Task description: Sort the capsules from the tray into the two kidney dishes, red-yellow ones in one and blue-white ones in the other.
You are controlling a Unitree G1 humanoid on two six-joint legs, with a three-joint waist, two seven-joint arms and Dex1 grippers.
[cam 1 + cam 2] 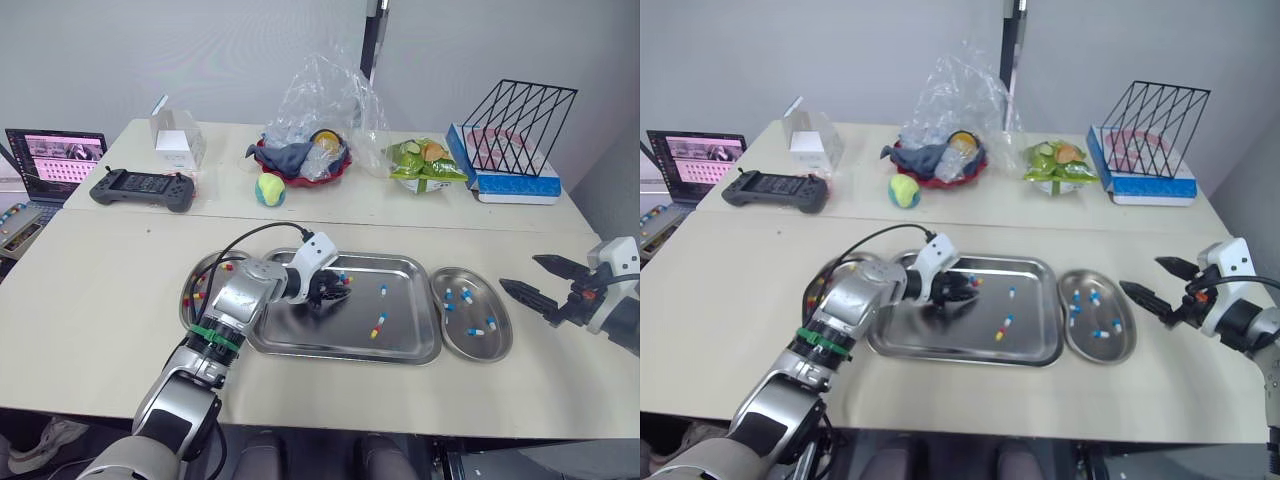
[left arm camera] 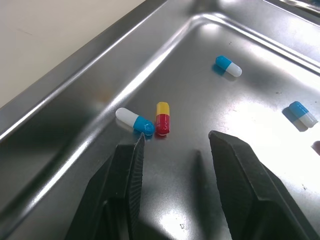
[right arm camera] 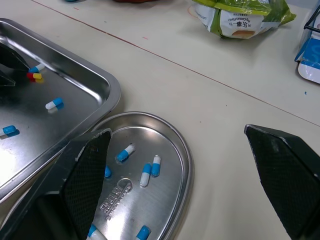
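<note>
Capsules in tray: five; three blue-white, two red-yellow.
Tray [image 1: 330, 330]: one, steel, mid-counter [image 1: 100, 330], between two kidney dishes.
Left gripper [image 2: 177, 136]: fingers parted, empty, low over the tray by a red-yellow capsule [image 2: 162, 118] lying just beside a blue-white capsule [image 2: 135, 121].
Right dish [image 3: 150, 135]: five or six blue-white capsules; stamped mark, unreadable.
Left dish [image 1: 208, 272]: red-yellow capsules, count hidden by arm.
Right gripper [image 1: 520, 271]: fingers wide apart, empty, above the counter beyond the right dish.

A test lab: laptop [image 1: 55, 158], handheld controller [image 1: 142, 188] and wire rack [image 1: 518, 128] on plain tables [image 1: 90, 300].
</note>
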